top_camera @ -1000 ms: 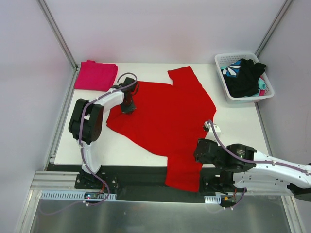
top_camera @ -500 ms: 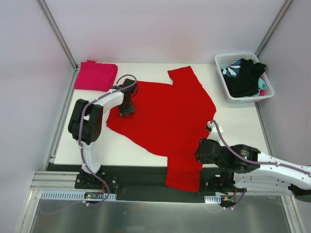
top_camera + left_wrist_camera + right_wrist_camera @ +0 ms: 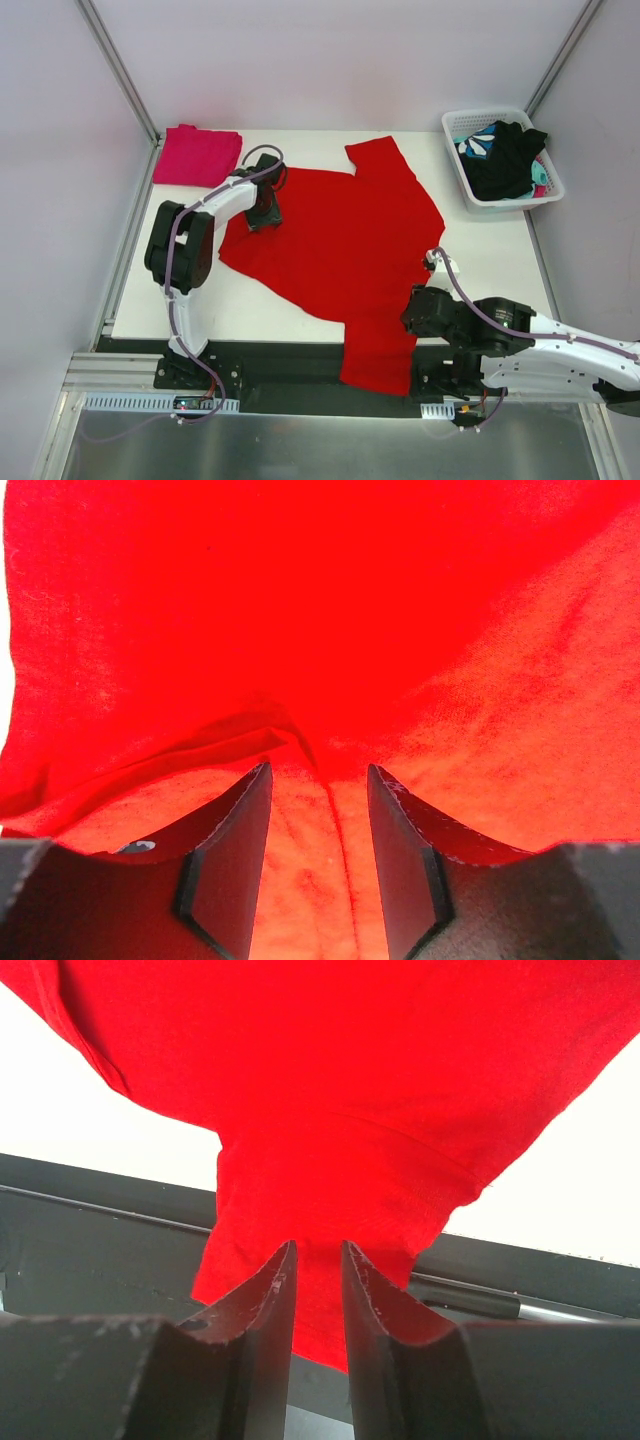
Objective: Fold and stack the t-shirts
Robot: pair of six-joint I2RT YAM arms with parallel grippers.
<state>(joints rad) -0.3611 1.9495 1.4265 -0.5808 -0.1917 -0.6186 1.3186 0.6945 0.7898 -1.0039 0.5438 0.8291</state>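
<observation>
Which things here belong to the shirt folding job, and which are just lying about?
Job: red t-shirt, folded pink t-shirt, black garment, teal-and-white garment, white basket.
Lying about: table.

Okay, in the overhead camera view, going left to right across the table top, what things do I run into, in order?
Folded magenta-pink t-shirt → red t-shirt, spread out flat → white basket at the far right corner.
</observation>
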